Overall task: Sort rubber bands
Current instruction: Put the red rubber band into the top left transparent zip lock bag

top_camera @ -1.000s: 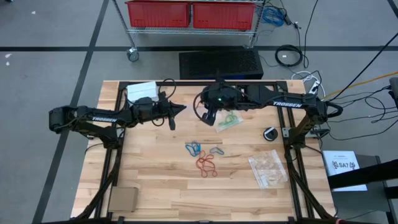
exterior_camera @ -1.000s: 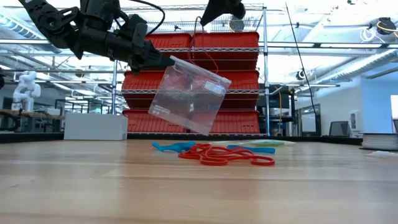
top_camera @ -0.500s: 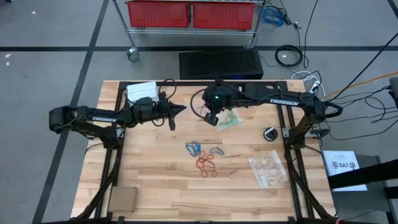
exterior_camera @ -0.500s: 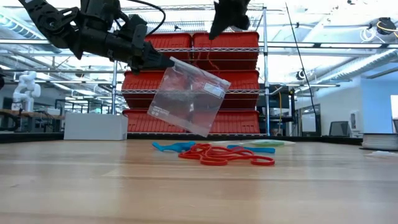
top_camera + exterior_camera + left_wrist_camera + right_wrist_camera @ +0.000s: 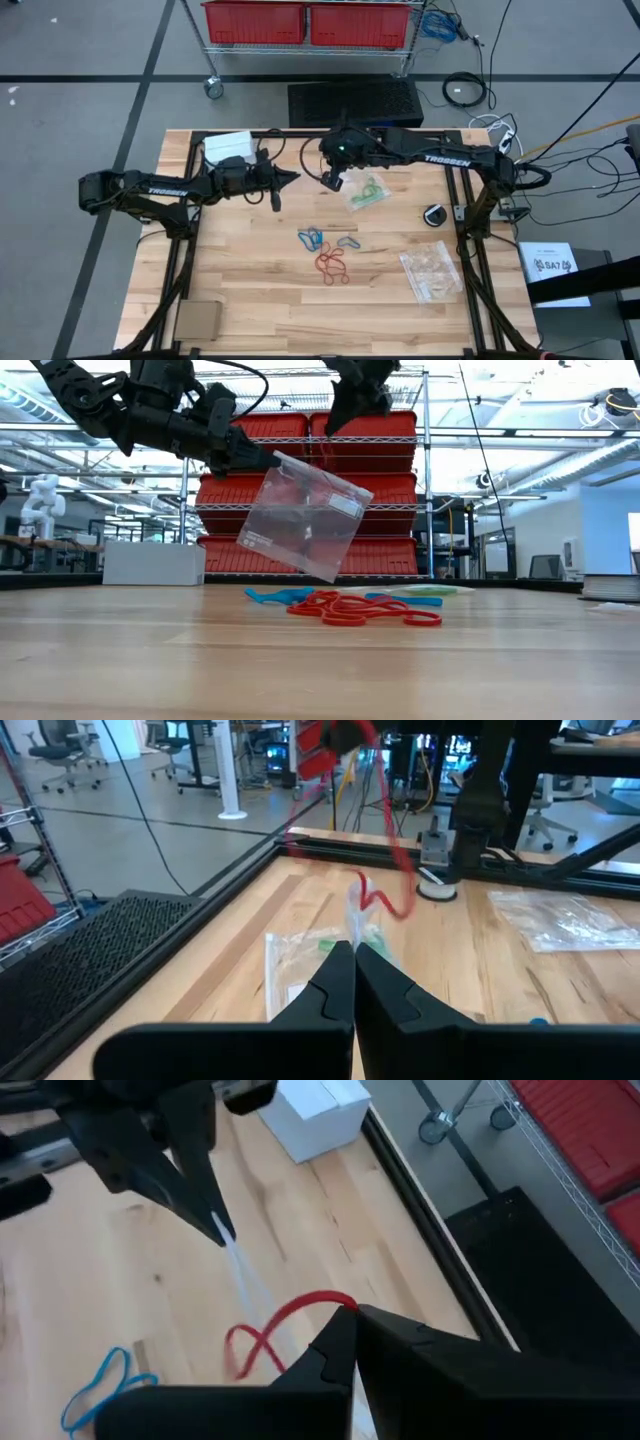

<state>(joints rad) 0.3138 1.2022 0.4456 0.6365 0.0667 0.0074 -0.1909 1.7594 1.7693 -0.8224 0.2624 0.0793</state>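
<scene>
My left gripper (image 5: 262,458) is shut on a clear plastic bag (image 5: 305,515) that hangs in the air over the table's far middle. My right gripper (image 5: 337,426) is higher up, just right of it, and shut on a red rubber band (image 5: 385,870). The band dangles beside the bag's top edge (image 5: 355,910); whether they touch I cannot tell. More rubber bands lie on the table: blue (image 5: 311,238), grey-blue (image 5: 347,241), red (image 5: 332,264). Green ones lie with a clear bag (image 5: 368,192). My left gripper pinches the bag's upper corner (image 5: 276,457) between its two fingers, which come in about level from the table's left. The bag hangs tilted below them, clear of the table. My right gripper pinches one end of the red band's loop (image 5: 335,1302) between its fingertips, slanting down from the table's right. The rest of the band hangs slack below, lifted clear.
A pile of clear bags (image 5: 432,272) lies at the right, a small black round thing (image 5: 434,215) near the right arm's frame, a white box (image 5: 227,147) at the far left, a cardboard piece (image 5: 197,320) at the near left corner. Bare wood shows near the front edge.
My right gripper has gone a little down and toward the table's far side, carrying the red band with it. The bag has kept its place.
</scene>
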